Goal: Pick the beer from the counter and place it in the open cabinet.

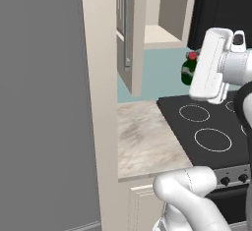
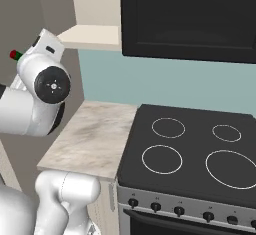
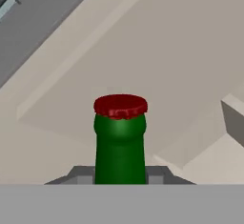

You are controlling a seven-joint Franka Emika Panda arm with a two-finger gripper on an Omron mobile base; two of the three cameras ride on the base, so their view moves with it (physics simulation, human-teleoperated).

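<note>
The beer (image 1: pixel 186 72), a dark green bottle with a red cap, hangs in the air in front of the counter (image 1: pixel 142 136). My gripper (image 1: pixel 196 73) is shut on it. In the hand view the beer's neck (image 3: pixel 120 142) rises between my dark fingertips (image 3: pixel 80 175), pointing toward the open cabinet's pale inside (image 3: pixel 167 51). The open cabinet (image 1: pixel 160 36) sits just above and left of the bottle, its door (image 1: pixel 129 28) swung out with a silver bar handle. From the right base view, the beer's red cap (image 2: pixel 14 55) peeks out behind my arm, left of the cabinet shelf (image 2: pixel 92 36).
A black stovetop (image 1: pixel 206 127) with ring burners lies right of the counter, under a black microwave (image 2: pixel 195 19). A tall grey fridge (image 1: pixel 44 102) and a beige side panel (image 1: pixel 101 102) close off the left. My own arm's elbow (image 2: pixel 50 84) bulks near the cabinet.
</note>
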